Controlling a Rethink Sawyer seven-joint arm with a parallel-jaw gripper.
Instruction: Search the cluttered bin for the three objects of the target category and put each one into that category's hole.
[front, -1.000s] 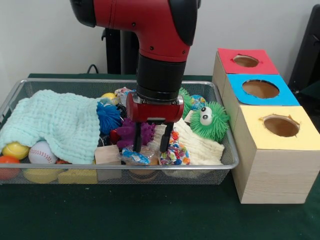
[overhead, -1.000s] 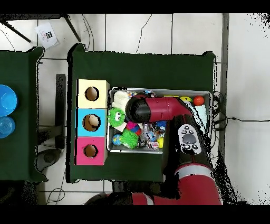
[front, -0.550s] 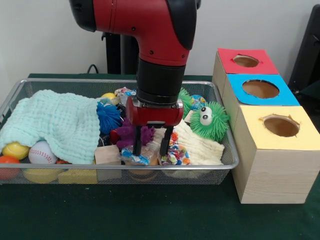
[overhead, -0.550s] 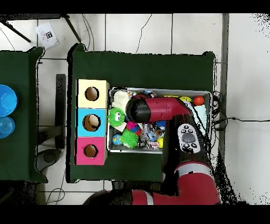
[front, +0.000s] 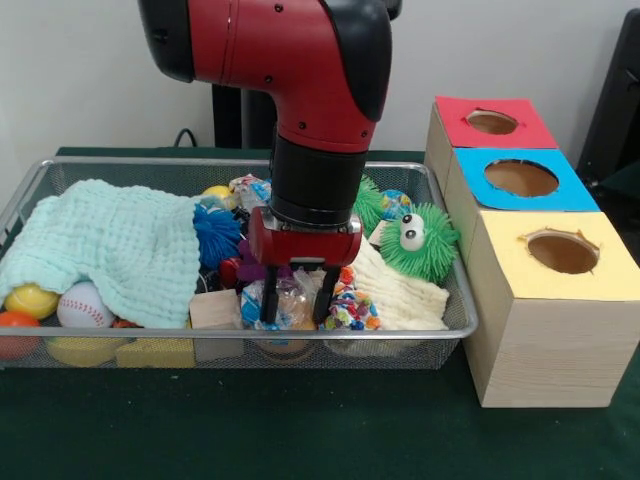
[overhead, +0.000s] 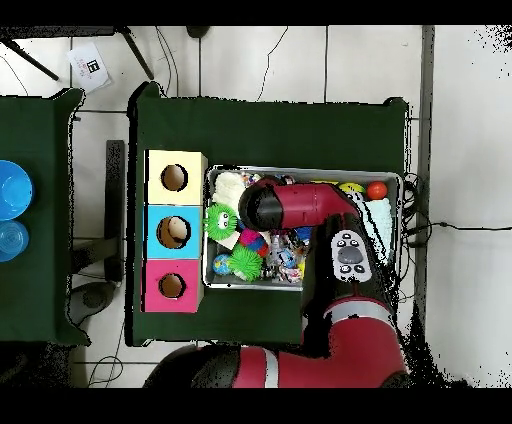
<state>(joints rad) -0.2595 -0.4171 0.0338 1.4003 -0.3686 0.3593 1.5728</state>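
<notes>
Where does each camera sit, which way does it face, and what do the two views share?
Front view: low, across the table, facing the wire bin and three boxes; the red arm and its tool, fingers apart around a clear-wrapped item, show.
Overhead view: above, looking straight down on table, floor and blue bowls; the arm covers mid-bin.
Shared: bin, boxes, arm, the green fuzzy toy.
</notes>
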